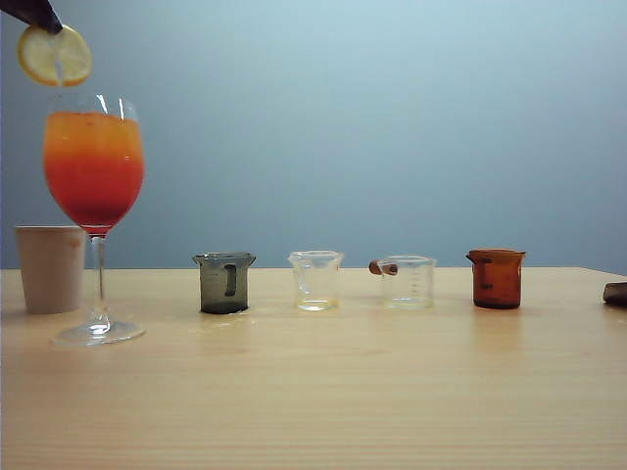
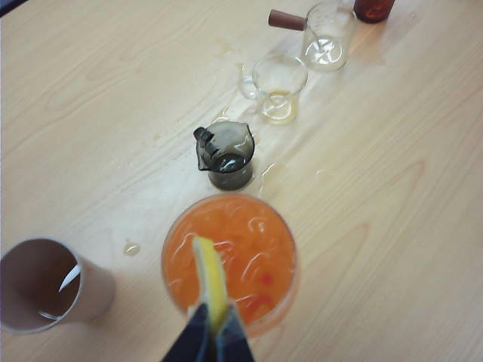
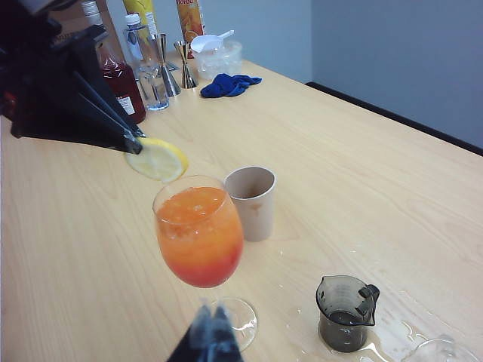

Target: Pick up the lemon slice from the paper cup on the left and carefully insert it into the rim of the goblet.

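On the desk (image 1: 323,392) stand 1 goblet (image 1: 94,186) holding an orange-to-red drink with ice, 1 paper cup (image 1: 51,267) just beside it, and 4 small beakers: 1 grey (image 1: 224,282), 2 clear (image 1: 315,279) (image 1: 409,281), 1 amber (image 1: 497,278). The left hand (image 2: 213,332) is clamped on the 1 lemon slice (image 1: 55,55), holding it just above the goblet's rim. The right hand (image 3: 211,332), well above the desk, looks closed and empty.
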### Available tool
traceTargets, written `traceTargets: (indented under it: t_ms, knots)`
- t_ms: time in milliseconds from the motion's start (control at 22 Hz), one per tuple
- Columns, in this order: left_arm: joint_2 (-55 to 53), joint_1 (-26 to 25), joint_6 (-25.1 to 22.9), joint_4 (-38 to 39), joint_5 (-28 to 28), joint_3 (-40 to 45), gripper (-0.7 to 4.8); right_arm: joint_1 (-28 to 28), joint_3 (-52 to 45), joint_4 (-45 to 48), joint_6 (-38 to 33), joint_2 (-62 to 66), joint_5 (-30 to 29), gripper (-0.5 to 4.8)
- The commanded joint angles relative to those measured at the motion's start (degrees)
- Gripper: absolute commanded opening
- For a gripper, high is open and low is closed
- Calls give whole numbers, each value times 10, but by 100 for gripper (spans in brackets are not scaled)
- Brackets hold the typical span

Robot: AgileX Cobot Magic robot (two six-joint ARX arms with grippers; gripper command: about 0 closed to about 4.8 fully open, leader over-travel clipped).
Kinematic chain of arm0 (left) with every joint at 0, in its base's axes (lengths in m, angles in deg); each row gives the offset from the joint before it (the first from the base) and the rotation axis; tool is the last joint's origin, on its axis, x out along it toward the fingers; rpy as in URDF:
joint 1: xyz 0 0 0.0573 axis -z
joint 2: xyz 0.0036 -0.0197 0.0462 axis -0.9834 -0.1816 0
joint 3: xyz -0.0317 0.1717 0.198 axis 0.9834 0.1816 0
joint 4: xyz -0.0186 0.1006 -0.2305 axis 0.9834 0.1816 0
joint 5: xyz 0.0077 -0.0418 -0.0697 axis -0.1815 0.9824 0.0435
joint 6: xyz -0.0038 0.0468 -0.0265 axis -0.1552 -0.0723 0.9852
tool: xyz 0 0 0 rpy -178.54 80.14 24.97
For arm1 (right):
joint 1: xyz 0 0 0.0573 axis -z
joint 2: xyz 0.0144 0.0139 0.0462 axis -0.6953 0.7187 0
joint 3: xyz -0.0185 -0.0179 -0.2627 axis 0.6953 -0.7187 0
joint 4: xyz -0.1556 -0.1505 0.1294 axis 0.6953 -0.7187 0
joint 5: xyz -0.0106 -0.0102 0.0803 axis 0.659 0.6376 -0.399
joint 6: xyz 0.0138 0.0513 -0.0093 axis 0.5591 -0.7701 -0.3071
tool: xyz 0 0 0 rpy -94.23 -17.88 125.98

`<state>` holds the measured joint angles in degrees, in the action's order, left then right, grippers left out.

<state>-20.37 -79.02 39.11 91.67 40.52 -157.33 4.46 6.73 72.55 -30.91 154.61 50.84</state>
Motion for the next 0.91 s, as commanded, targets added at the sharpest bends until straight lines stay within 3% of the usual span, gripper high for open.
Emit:
traceTargets:
  t_ms: [45,910]
  knots:
    - [1,0,-1,0,-14,-1,-6,-1,4,13,2,-2,0,-2]
    - [-7,0,-1,4,-12,18,-6,0,4,14,4,6,2,-2]
